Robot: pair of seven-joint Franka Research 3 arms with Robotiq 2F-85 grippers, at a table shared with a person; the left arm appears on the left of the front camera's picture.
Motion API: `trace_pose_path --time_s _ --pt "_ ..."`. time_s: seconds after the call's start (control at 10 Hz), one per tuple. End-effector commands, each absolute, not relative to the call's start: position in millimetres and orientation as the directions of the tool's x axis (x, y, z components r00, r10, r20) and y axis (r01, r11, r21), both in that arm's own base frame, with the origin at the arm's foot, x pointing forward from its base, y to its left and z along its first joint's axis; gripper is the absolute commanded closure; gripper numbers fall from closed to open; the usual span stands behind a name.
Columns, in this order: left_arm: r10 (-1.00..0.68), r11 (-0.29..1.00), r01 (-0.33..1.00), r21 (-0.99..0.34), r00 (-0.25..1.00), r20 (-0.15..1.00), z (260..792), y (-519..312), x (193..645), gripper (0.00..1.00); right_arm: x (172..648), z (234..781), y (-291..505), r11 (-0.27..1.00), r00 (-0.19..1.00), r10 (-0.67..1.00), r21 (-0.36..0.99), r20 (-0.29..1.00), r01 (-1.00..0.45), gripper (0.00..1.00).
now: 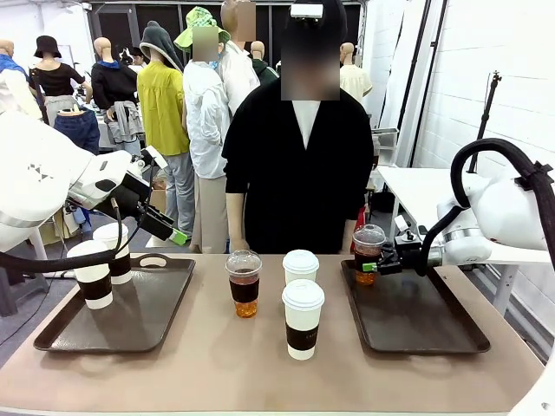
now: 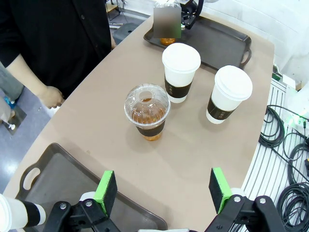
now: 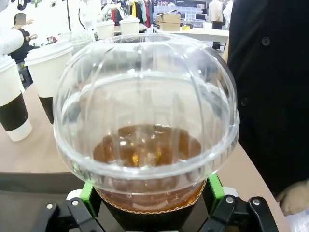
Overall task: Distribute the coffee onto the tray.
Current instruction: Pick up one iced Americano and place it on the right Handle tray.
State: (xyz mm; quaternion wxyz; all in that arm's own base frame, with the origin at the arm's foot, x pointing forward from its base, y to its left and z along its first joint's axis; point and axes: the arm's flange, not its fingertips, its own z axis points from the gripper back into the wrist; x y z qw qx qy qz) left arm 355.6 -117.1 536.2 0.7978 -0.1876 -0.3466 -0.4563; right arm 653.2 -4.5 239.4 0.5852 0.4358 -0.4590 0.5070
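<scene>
Two white sleeved cups (image 1: 91, 273) (image 1: 115, 256) stand on the left tray (image 1: 143, 316). My left gripper (image 1: 165, 227) hangs open above that tray's far right corner, holding nothing; in its wrist view the gripper (image 2: 162, 186) looks past its green pads (image 2: 105, 186) at a clear dome-lidded cup (image 2: 147, 111) and two white cups (image 2: 180, 71) (image 2: 228, 94) mid-table. The second clear cup (image 1: 368, 254) stands on the right tray's (image 1: 425, 325) far left corner, and my right gripper (image 1: 375, 267) is shut on its sleeve. That cup (image 3: 145, 125) looms large between the right gripper's (image 3: 150, 193) fingers.
A person in black stands at the far edge, one hand (image 2: 50, 96) resting near the table. The clear cup (image 1: 244, 283) and white cups (image 1: 301, 267) (image 1: 303, 318) cluster between the trays. Most of the right tray's floor is bare. Cables (image 2: 289, 145) lie beyond the table's near side.
</scene>
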Motion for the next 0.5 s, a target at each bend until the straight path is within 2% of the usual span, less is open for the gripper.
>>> trace_pose_path --time_s 0.0,0.4 --pt "-0.594 0.502 0.865 0.011 0.336 0.731 536 -115 357 0.0 653 241 -5 0.124 0.088 0.17 0.067 0.982 -0.99 0.0" --pt "-0.594 0.502 0.865 0.011 0.336 0.731 536 -115 357 0.0 635 234 -18 0.156 0.111 0.162 0.085 0.98 -0.984 0.0"
